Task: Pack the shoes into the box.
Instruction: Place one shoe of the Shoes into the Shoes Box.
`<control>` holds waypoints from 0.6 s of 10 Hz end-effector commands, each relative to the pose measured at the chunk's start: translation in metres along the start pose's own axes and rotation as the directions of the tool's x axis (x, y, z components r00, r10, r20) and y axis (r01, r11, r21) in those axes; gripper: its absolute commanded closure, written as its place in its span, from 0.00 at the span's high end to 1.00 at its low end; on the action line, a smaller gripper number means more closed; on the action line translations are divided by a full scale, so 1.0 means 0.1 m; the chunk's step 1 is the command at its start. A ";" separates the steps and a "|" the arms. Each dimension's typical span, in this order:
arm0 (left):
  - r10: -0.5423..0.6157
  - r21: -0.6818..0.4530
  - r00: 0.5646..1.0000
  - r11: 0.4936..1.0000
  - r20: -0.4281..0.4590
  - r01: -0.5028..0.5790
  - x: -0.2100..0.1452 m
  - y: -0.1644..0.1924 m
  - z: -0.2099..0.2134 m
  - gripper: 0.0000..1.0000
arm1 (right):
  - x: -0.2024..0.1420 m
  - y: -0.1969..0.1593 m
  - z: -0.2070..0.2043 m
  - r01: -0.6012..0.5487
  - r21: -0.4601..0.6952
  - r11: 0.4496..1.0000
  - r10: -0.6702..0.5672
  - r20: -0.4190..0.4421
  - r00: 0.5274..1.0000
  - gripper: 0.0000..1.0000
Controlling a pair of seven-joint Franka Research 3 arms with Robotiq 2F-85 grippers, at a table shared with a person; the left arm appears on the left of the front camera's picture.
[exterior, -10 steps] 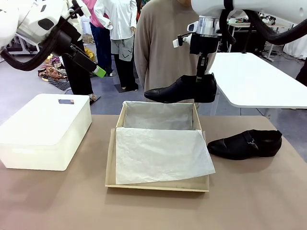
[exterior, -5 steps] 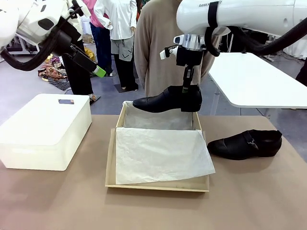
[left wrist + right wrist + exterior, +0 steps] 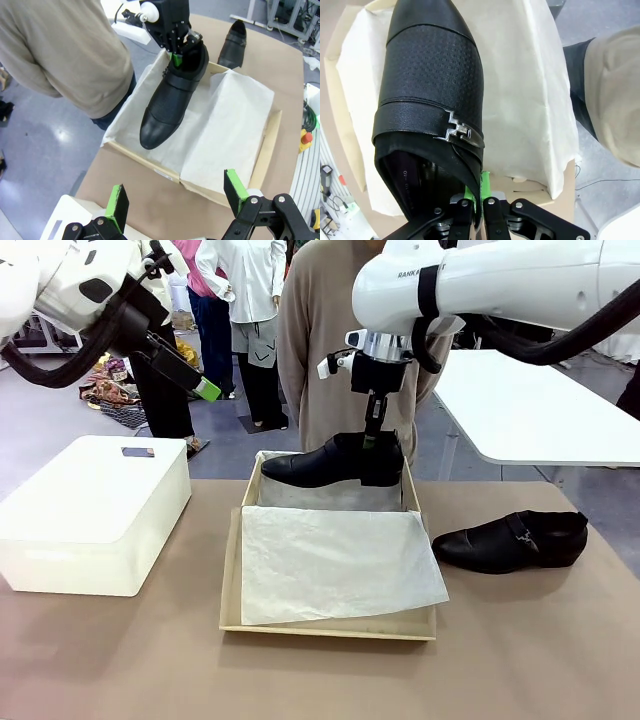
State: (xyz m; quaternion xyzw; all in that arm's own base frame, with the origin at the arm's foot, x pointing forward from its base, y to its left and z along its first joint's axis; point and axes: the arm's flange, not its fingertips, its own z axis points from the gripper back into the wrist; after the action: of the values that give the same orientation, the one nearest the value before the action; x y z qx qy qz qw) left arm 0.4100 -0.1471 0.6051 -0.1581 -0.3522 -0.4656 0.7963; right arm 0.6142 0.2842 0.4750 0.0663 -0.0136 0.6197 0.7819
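Right wrist view: pinches the rear collar of one shoe (image 3: 432,85) in the right gripper (image 3: 479,189), jaws clamped on the thin leather wall, a green pad showing just outside it. Shows the metal buckle (image 3: 456,131) across the strap ahead of the grip, with the pointed toe running toward 12 o'clock over white tissue paper (image 3: 530,90).

In the front view, hangs level from that heel-end grip, toe toward 9 o'clock, over the far end of the box (image 3: 231,585). Sits low there, sole about level with the far rim; cannot tell from this angle whether touching the paper or just clear of it. Lined throughout with the tissue, one sheet folded forward over the near half and spilling past the rim toward 4 o'clock.

Outward from the box:
- At 3 o'clock, just beside it, lies the second shoe (image 3: 515,540), flat on the table (image 3: 520,670), toe toward 9 o'clock.
- At 9 o'clock, apart from it, stands a white bin (image 3: 95,515).
- At 12 o'clock, close behind the far edge, stands a person (image 3: 320,350).

Holds the left gripper (image 3: 176,196) raised toward 10 o'clock, well above the table, jaws spread wide apart and gripping nothing. Looks down from there, in the left wrist view, on the box, both shoes and the right gripper.
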 end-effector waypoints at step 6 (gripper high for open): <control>-0.012 -0.017 1.000 1.000 0.020 0.012 -0.01 0.03 0.01 1.00 | -0.05 -0.07 -0.47 -0.038 -0.037 0.999 0.037 -0.015 0.999 0.00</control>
State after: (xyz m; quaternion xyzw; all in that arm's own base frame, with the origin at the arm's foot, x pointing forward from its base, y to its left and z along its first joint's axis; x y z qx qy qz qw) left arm 0.4100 -0.1471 0.6052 -0.1581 -0.3523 -0.4656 0.7963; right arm 0.6198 0.2869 0.4304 0.0545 -0.0074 0.6250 0.7787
